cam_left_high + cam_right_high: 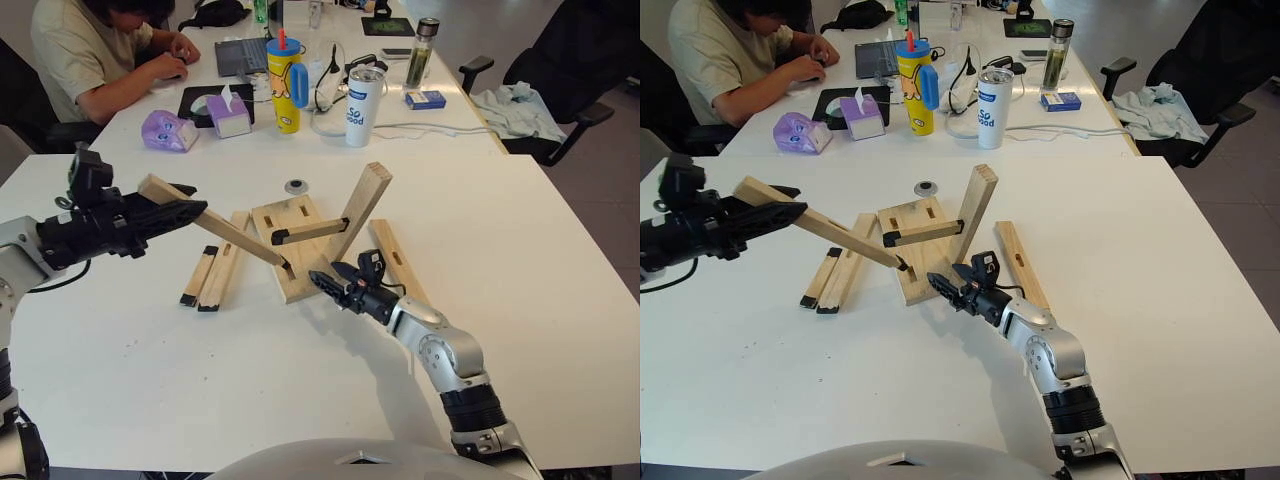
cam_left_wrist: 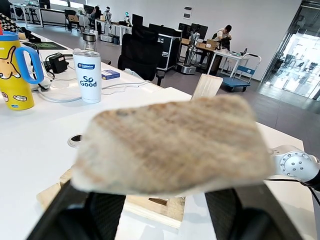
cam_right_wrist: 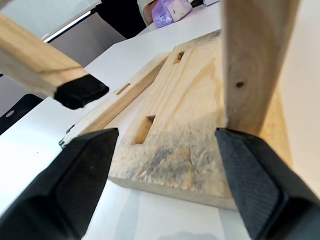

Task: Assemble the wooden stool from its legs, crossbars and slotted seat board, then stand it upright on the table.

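Left eye view; left hand [image 1: 185, 212] pinches leg [image 1: 240, 238]; right hand [image 1: 318, 280] spread at seat board [image 1: 285, 212]

Seat board [image 3: 195, 100] is pale wood, leg [image 1: 235, 235] black-tipped, table [image 1: 500, 250] white.

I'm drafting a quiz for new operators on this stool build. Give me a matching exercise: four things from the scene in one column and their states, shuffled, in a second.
Column one
1. held leg in the left pincer
2. crossbar leg
3. loose leg right of the seat board
4. right pincer

Column two
A. lies flat on the table
B. open, at the board's near edge
C. stands up from the board
D. slanted, black tip down at the board

Pairs: 1-D, 2-C, 3-A, 4-B
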Controlling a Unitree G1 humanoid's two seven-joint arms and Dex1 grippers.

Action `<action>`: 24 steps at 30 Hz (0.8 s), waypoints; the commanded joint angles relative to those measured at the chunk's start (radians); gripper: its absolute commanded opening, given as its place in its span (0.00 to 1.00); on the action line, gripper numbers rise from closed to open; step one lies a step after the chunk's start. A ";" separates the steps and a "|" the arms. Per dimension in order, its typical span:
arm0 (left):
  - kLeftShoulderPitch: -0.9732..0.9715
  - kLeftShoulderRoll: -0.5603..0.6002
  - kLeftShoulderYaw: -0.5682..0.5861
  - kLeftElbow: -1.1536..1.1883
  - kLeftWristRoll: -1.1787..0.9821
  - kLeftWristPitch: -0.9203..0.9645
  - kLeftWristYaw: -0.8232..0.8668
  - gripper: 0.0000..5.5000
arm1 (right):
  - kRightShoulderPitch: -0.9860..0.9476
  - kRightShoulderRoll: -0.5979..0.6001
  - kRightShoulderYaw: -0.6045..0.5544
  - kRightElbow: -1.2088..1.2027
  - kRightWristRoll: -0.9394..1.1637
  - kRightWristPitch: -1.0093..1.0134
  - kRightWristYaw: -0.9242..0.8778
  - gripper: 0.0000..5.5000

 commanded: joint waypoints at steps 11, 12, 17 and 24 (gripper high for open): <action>-0.047 -0.036 -0.138 0.020 0.131 -0.078 -0.029 0.37 | 0.029 -0.048 0.199 0.050 -0.251 -0.004 -0.025 0.65; -0.051 -0.035 -0.148 0.022 0.142 -0.083 -0.032 0.37 | 0.028 -0.047 0.199 0.056 -0.263 0.006 -0.036 0.65; -0.074 -0.034 -0.190 0.057 0.191 -0.107 -0.062 0.37 | 0.031 -0.046 0.211 0.089 -0.323 0.047 -0.083 0.65; -0.162 0.018 -0.280 0.104 0.296 -0.162 -0.154 0.37 | 0.043 -0.065 0.224 0.092 -0.349 0.096 -0.080 0.65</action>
